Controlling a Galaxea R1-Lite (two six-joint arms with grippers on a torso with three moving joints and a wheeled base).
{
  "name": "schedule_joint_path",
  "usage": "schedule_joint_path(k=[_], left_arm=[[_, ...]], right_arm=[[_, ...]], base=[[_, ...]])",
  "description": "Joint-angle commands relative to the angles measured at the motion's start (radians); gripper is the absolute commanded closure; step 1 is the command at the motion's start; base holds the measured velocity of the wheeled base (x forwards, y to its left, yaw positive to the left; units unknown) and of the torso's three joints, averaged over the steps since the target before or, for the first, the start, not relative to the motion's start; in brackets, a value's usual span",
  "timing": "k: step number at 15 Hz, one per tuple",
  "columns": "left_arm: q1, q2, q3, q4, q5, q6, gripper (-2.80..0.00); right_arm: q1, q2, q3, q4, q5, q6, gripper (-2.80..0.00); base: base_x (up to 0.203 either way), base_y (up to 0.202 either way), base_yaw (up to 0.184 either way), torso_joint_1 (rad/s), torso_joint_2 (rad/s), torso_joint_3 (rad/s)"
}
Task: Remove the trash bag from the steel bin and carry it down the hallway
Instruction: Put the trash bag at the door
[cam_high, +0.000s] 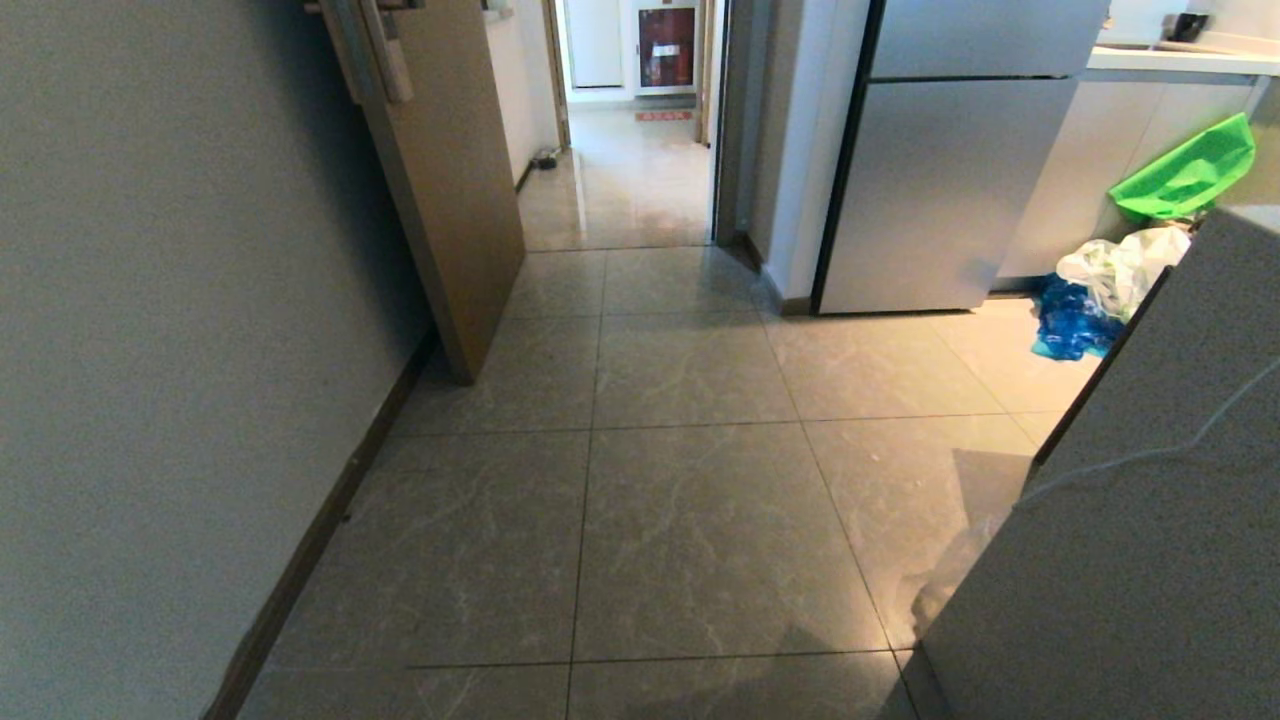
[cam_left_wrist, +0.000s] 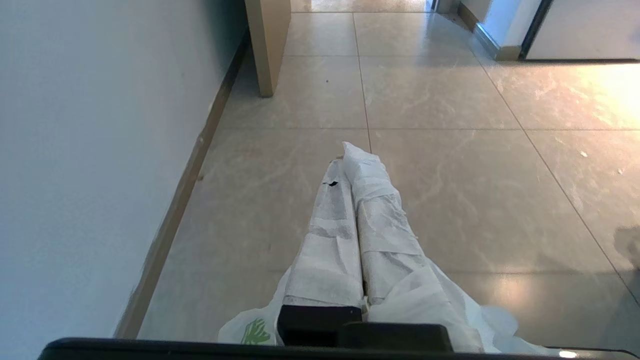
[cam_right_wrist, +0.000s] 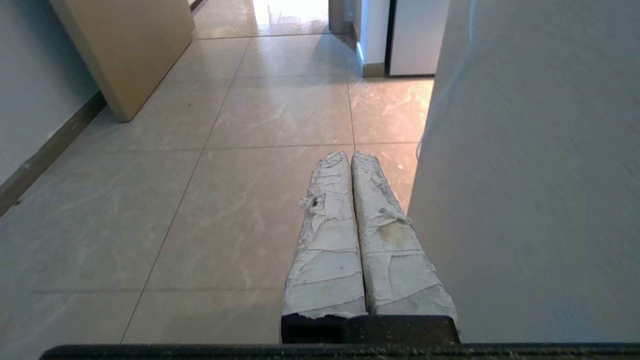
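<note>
Ahead of you the hallway (cam_high: 690, 480) runs over glossy grey-beige marbled tiles, with a plain wall and dark baseboard on your left, an open wooden door (cam_high: 440, 190) at the far left, and a doorway (cam_high: 630, 120) beyond it at the far end. On the right you have a steel fridge (cam_high: 950, 170) at the far side, a heap of green, white and blue bags (cam_high: 1120, 270) beside it, and a pale counter (cam_high: 1150, 520) close by. Your left gripper (cam_left_wrist: 352, 155) has its wrapped fingers pressed together on the trash bag (cam_left_wrist: 440, 305), whose white plastic with green print hangs at their base just above the floor, while your right gripper (cam_right_wrist: 350, 157) is closed on nothing, near the counter.
</note>
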Motion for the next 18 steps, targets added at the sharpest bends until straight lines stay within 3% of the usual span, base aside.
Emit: schedule_joint_path(k=[1,18], left_arm=[[0.001,0.002,0.0,0.0,0.0,-0.001,0.0],[0.001,0.002,0.0,0.003,0.001,-0.007,0.0]], right_arm=[[0.0,0.0,0.038,-0.001,0.001,0.0,0.0],[0.0,0.0,0.037,-0.001,0.001,-0.002,0.0]], base=[[0.19,0.0,0.0,0.002,-0.01,-0.002],[0.19,0.0,0.0,0.002,0.0,0.002]])
